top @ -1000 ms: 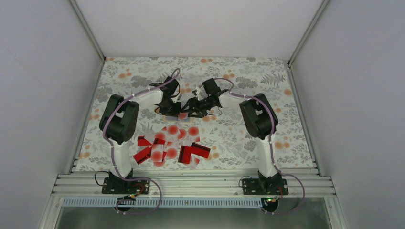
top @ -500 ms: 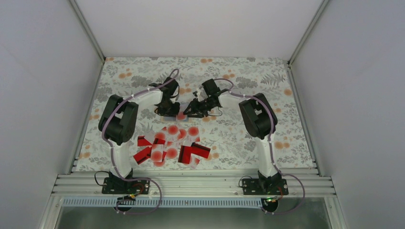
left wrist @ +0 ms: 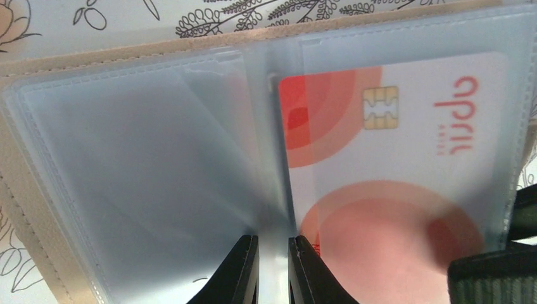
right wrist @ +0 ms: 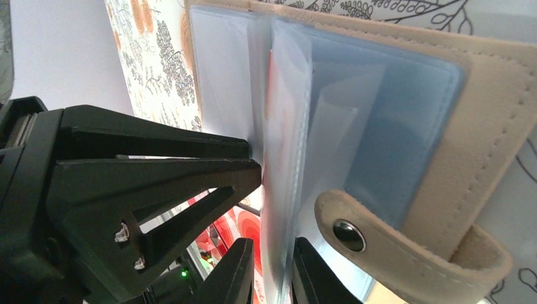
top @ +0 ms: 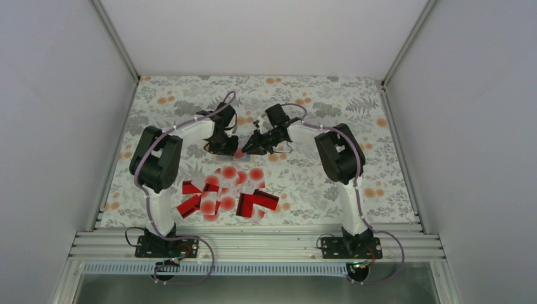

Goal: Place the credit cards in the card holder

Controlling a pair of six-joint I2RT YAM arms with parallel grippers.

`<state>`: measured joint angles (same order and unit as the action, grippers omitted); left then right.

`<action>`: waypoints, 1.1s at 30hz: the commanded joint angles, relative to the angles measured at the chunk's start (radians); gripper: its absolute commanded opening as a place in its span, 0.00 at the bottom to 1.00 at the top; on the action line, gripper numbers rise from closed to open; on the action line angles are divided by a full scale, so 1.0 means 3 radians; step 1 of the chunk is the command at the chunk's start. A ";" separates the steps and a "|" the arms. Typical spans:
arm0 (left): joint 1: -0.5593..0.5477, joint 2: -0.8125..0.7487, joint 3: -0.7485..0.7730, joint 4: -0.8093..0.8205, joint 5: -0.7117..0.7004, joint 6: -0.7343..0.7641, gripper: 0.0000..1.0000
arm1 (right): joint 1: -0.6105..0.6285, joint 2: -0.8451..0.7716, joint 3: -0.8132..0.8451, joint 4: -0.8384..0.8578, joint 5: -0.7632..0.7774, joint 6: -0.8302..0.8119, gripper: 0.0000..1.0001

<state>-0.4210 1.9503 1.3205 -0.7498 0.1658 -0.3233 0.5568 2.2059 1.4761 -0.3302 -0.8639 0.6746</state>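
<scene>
Surface, floral-printed cloth: carries all. Card holder, tan stitched leather-like wallet with blue-grey clear sleeves: lies open beyond the loose pile, spine in line with the left tool. Credit cards, glossy red and white red-dotted: heaped nearer the bases. One dotted card is sleeved, long axis along the spine. Left tool, right tool: each narrow, the left with its tips at the spine, the right pinching a sleeve leaf, likely parting pages for loading.

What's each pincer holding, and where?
Only the right pincer holds the tan leather-like card holder: left pincer is merely by clear sleeves at the spine, right pincer has it by a sleeve edge.
</scene>
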 commanded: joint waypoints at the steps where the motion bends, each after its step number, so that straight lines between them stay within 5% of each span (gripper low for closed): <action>1: 0.0012 -0.0167 -0.0006 -0.0037 0.0072 -0.0027 0.14 | 0.0033 0.0089 0.0126 -0.0099 0.0046 -0.0021 0.14; 12: 0.0114 -0.0508 0.0016 -0.0272 -0.0161 -0.0011 0.15 | 0.0046 0.0142 0.0209 -0.0292 0.0179 -0.0068 0.05; 21: 0.0544 -0.0430 -0.0186 -0.0236 -0.0284 0.0190 0.21 | 0.0086 0.0200 0.0374 -0.0402 0.0209 -0.0091 0.22; 33: 0.0717 -0.0135 -0.0311 0.0051 0.0214 0.0277 0.29 | 0.0170 0.0277 0.0691 -0.0627 0.0325 -0.0148 0.26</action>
<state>-0.2211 1.8790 1.2377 -0.7830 0.1585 -0.2661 0.5873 2.2616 1.6279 -0.4770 -0.7876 0.6495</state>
